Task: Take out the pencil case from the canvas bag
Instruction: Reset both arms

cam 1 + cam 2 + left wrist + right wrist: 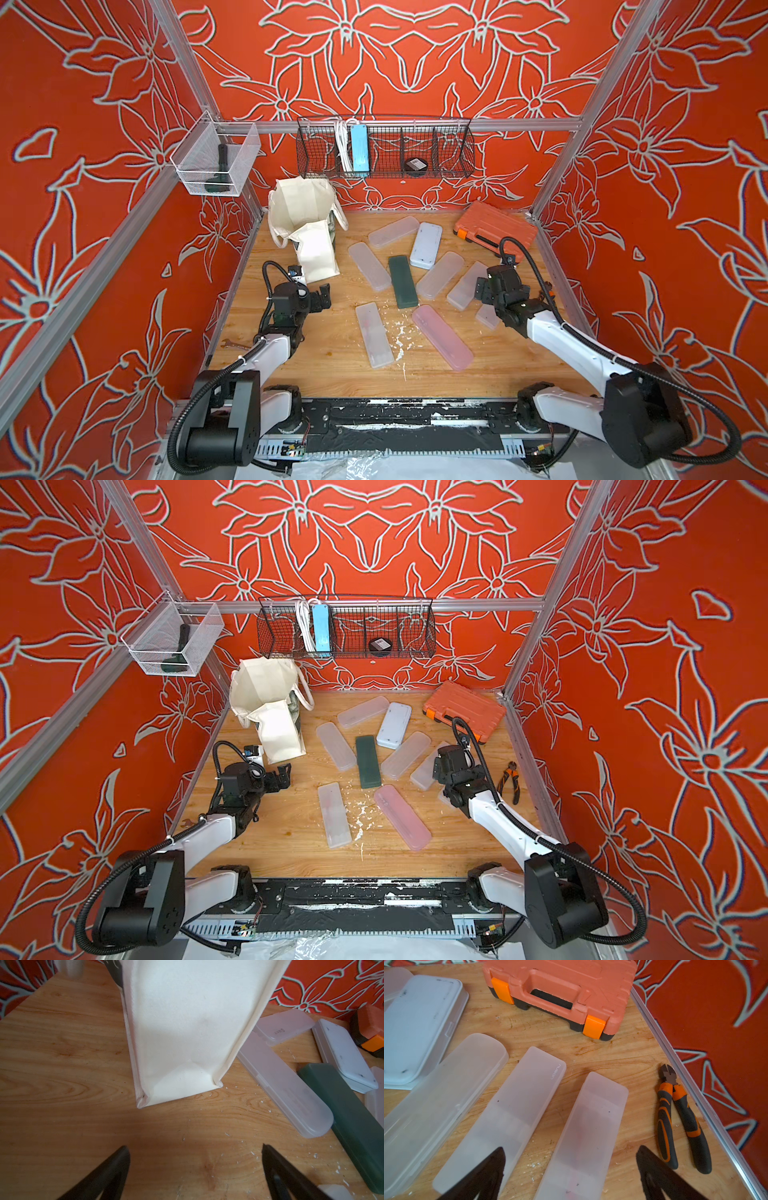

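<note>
**Both sets of fingers released; bag upright at the far left**

The bag [318, 257] stands upright on the far-left corner of the surface [332, 374] with its mouth open upward. I cannot see what lies inside it.

My left fingers [108, 1172] sit just on the near side of the bag, pointed at its narrow end. They are spread wide, grip nothing and are apart from the cloth.

Right of the bag, cases [370, 266] lie scattered flat. A green case [402, 281] sits among the frosted ones, and a pink case [442, 337] lies nearer to me.

Farther right of the bag, my right fingers [483, 1176] hang spread and empty above two frosted cases [519, 1105].

Farthest right of the bag are an orange toolbox [494, 226], as far back as the bag itself, and pliers [511, 779], which lie nearer to me.
</note>
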